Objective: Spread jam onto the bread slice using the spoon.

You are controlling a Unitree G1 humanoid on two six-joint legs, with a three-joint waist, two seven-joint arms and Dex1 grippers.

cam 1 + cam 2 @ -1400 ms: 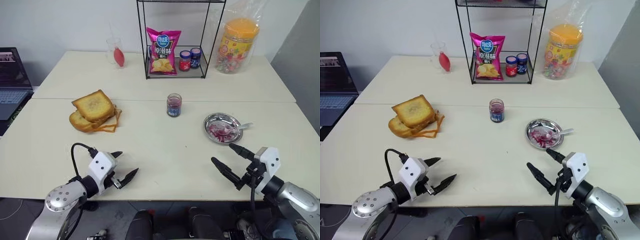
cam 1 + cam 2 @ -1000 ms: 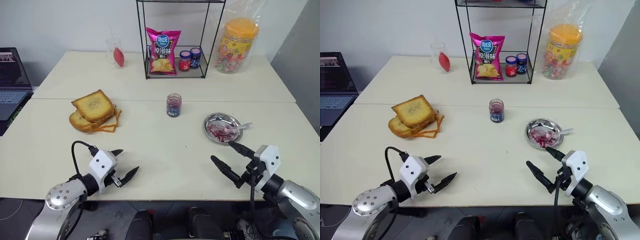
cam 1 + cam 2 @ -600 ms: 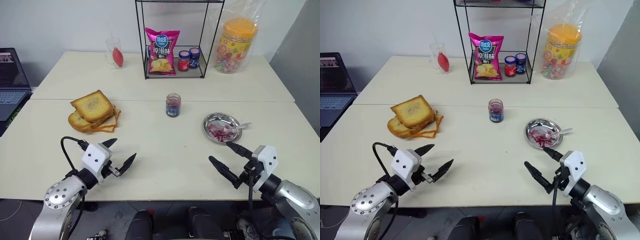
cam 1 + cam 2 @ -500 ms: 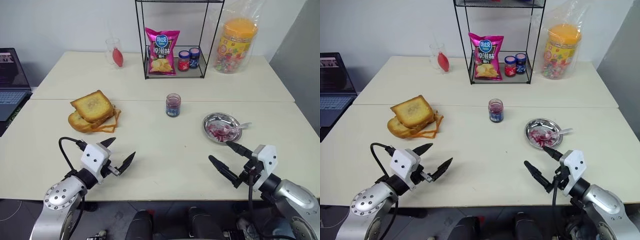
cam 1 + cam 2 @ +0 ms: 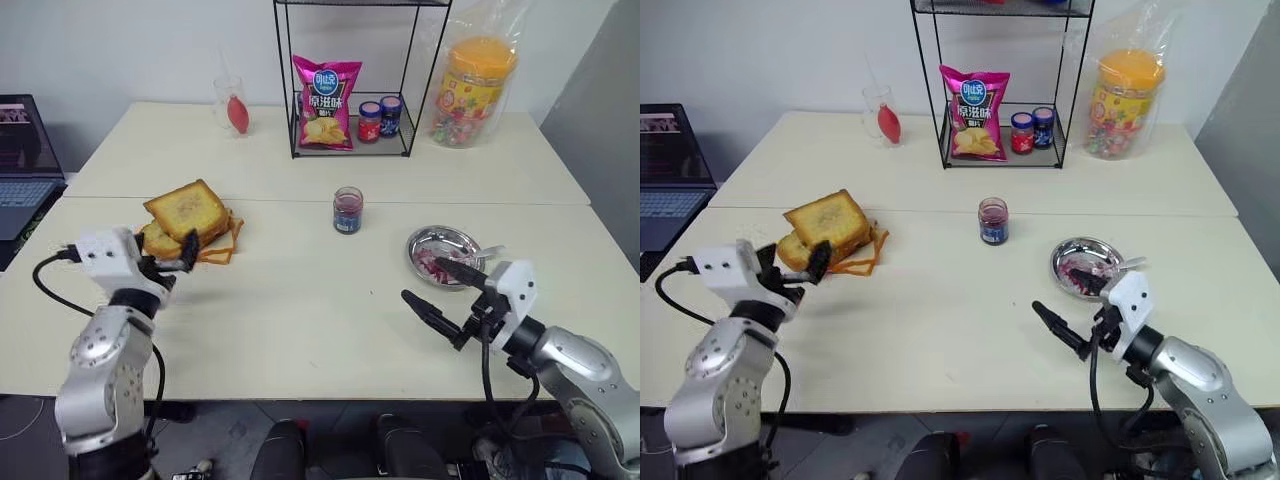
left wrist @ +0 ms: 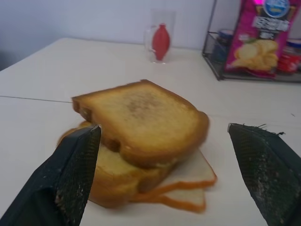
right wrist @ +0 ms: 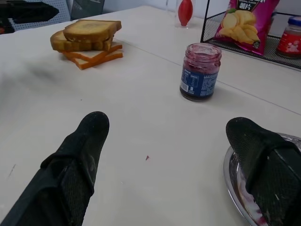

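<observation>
Left eye view: the left pincer (image 5: 165, 258) hangs wide open and empty just in front of the stack of toast (image 5: 190, 238) on the near-left of the bench (image 5: 300, 300). The bread slice (image 5: 187, 210) lies on top of that stack, tilted and overhanging. The right pincer (image 5: 437, 292) is spread wide too, holding nothing, just short of the round metal dish (image 5: 445, 256), where the spoon (image 5: 480, 254) rests with its handle over the right rim and smears of jam (image 5: 435, 262) around its bowl. A small open jam jar (image 5: 347, 210) stands mid-bench, well apart from both. Right eye view: same layout; I count one dish, one spoon, one open jar, and on the wire rack (image 5: 1002, 80) one crisp bag (image 5: 974, 112) and two lidded jars (image 5: 1033, 128). Left wrist view: the top slice looks dry, stiff and light but crumbly, so I'd take it gently by opposite crust edges; below it I make out a thick slice and thinner ones, though the exact count is hard to tell. Right wrist view: the jar is near, the dish rim at the edge; the spoon's thin handle will be slick, best pinched partway along.
</observation>
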